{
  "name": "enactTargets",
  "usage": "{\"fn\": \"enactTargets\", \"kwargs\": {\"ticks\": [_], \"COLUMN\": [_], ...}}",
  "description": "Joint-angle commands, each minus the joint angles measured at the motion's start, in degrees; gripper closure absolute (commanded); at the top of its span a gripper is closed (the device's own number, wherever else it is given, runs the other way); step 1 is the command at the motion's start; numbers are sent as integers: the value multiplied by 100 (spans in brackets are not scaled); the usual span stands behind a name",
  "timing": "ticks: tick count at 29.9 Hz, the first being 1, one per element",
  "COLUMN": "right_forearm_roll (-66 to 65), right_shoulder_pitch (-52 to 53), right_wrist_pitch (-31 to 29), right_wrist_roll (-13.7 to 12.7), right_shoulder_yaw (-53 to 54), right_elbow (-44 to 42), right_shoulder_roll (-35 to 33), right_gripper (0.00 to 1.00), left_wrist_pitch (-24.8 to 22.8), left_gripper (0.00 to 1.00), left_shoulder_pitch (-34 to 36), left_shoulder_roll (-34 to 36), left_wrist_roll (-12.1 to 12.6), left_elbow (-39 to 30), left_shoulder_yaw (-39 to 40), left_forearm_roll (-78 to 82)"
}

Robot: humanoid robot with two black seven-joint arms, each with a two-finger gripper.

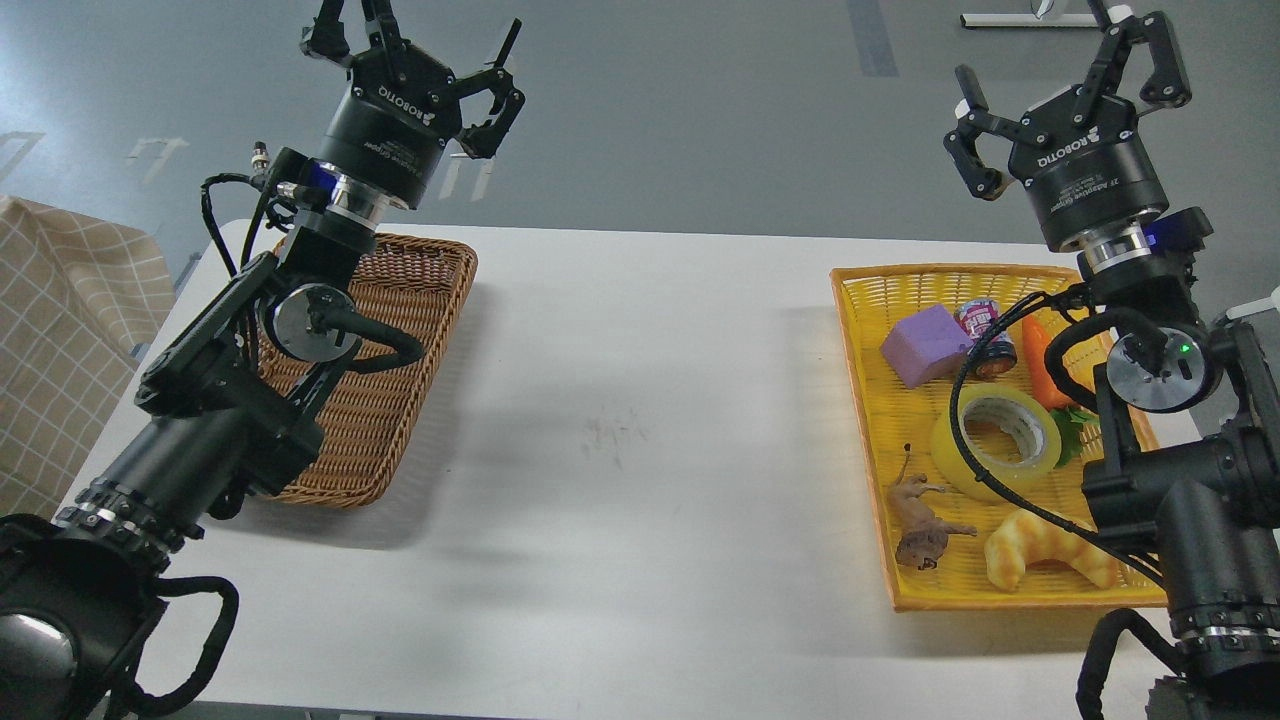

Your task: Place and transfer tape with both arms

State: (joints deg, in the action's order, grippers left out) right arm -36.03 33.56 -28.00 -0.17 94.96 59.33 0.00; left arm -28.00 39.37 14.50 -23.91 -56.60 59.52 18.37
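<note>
The tape [1000, 442], a wide translucent yellow roll with a grey-white core, lies flat in the yellow basket [860, 330] at the right. A black cable of my right arm crosses in front of it. My right gripper [1065, 75] is open and empty, raised high above the far end of that basket. My left gripper [415, 40] is open and empty, raised high above the far end of the brown wicker basket [400, 400] at the left.
The yellow basket also holds a purple block [925, 345], a small can [985, 335], a toy carrot [1040, 365], a toy lion [925, 522] and a yellow croissant toy [1045, 548]. The white table [640, 450] lies between the baskets. A checked cloth [60, 350] sits at the left edge.
</note>
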Motion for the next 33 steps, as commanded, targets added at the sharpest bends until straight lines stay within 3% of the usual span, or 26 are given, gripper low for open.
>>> {"fn": "enactTargets", "kwargs": {"ticks": [1,24,33], "right_forearm_roll": [0,-53,-97], "right_shoulder_pitch": [-34,-78,-60], "right_wrist_pitch": [0,0,0], "right_wrist_roll": [0,-27,-27], "right_shoulder_yaw": [-4,-39,-1549], "right_elbow": [0,0,149], "right_shoulder_roll": [0,-9,-1396], "right_gripper": [0,0,0], "left_wrist_pitch": [0,0,0], "left_gripper": [2,2,2], "left_shoulder_pitch": [0,-9,-9], "left_shoulder_roll": [0,-9,9], "left_wrist_roll": [0,-17,-17], "left_elbow": [0,0,0], "left_shoulder_yaw": [-1,25,34], "left_forearm_roll": [-8,0,0]}}
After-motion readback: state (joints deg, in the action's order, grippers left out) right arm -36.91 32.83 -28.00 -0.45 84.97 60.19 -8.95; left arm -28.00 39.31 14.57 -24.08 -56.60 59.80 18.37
